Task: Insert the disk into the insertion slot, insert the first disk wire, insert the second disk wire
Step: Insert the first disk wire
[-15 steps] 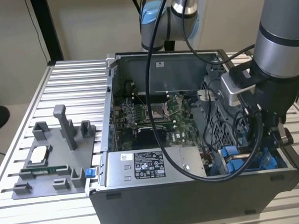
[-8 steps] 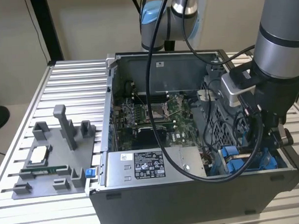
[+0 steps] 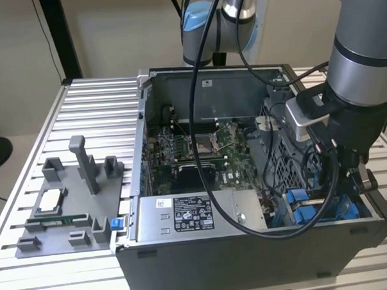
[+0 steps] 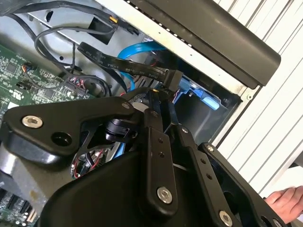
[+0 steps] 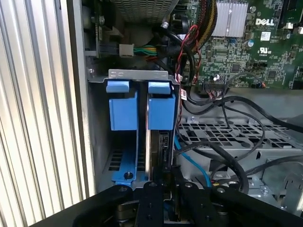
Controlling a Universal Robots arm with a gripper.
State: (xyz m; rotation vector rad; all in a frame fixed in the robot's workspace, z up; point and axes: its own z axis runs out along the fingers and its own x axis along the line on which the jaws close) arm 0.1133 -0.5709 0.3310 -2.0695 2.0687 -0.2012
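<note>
So, the claw (image 4: 162, 93): its two fingers stand close together and pinch the black plug (image 4: 170, 78) at the end of a flat black cable (image 4: 109, 59).
Place of the disk (image 5: 162, 142): it stands upright in its blue carrier (image 5: 161, 111) and is seated in the insertion slot (image 5: 137, 74), in the case corner at the exterior view's right.
Edges near the slot: the case wall (image 5: 78, 94) runs close along it, and beyond the wall lies the ribbed desk (image 5: 33, 118). A second blue carrier (image 5: 123, 111) stands just beside the disk, between it and the wall.
Open room: little. Loose black cables (image 5: 227, 101) and a blue wire (image 5: 191, 163) lie beside the claw, on the motherboard (image 5: 246, 52) side.
Room on the desk: the grey fixture tray (image 3: 61, 208) is right beside the case, at the exterior view's left.
Hidden: the claw's own body covers the place where plug and disk meet, so I cannot tell if the plug is fully in.
Cut off: a hand (image 4: 285, 203) shows partly at the border of the second wrist view, outside the case.
</note>
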